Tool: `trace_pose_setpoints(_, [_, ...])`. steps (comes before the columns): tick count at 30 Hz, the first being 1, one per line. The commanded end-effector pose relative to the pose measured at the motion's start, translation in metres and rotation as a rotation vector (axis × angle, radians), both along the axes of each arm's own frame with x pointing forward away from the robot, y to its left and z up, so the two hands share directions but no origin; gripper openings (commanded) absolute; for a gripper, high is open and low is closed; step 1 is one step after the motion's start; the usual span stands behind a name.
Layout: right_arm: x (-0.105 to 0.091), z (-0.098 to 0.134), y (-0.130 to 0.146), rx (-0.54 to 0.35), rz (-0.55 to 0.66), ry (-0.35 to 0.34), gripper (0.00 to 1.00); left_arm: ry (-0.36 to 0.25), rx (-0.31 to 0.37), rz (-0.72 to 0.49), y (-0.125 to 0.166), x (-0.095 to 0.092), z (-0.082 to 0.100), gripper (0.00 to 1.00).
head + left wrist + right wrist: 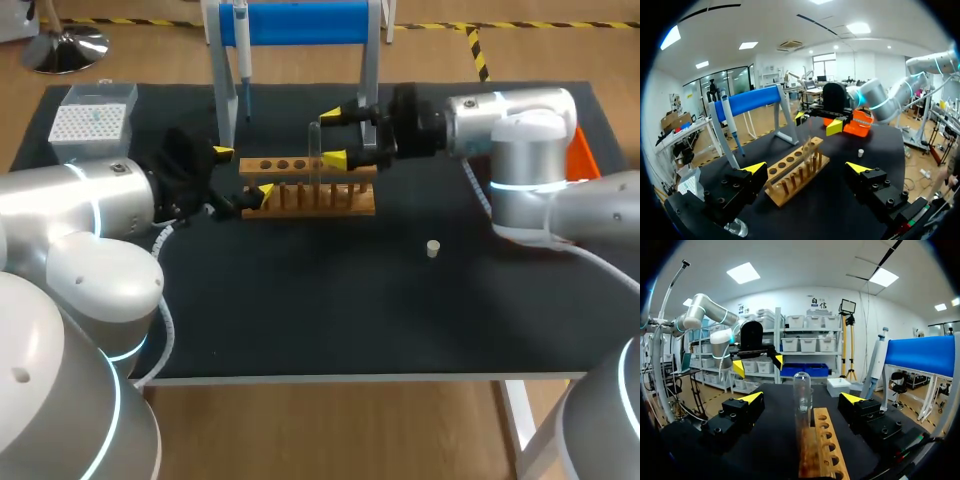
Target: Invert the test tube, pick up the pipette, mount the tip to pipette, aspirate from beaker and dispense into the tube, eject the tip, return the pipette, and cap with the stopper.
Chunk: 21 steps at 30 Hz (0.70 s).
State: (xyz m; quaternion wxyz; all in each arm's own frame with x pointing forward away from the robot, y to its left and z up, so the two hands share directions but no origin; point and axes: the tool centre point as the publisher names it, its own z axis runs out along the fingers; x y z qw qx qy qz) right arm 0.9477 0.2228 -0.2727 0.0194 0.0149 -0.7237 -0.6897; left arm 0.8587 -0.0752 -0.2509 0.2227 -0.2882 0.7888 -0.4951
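The right gripper (pixel 800 401) stands wide apart, its yellow wedge tips flanking but not touching the clear, round-topped test tube (pixel 801 390), upright on the holed wooden rack (pixel 821 450). The left gripper (pixel 806 168) gapes at the rack's other end. A small pale stopper (pixel 432 248) lies on the matte black table (pixel 350 310).

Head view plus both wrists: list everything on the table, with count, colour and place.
rack: 1, wooden, mid table
test tube: 1, clear, standing in rack
pipette: 1, white and blue, hanging on stand
stand: 1, blue bar, pale legs, behind rack
tip box: 1, white, far left corner
stopper: 1, cream, lying right of rack
glass vessel: 1, clear, under left gripper, mostly hidden
orange object: 1, far right edge
table: 1, black top
left gripper: open, at rack's left end
right gripper: open, astride test tube, not touching
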Motion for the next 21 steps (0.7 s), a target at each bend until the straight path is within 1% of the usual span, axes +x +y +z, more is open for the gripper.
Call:
trace_pose_setpoints(1, [0.000,-0.005,0.009,-0.001,-0.010,-0.006,1.00,-0.001,-0.004,-0.004,0.001,0.000,-0.001,1.00])
trace_pose_setpoints(11, [0.002,-0.009,0.021,-0.006,-0.031,-0.016,1.00,-0.001,-0.004,-0.004,0.001,0.000,-0.001,1.00])
trace_pose_setpoints(21, [0.006,-0.013,0.029,-0.008,-0.041,0.003,1.00,-0.001,-0.004,-0.004,0.001,0.000,-0.001,1.00])
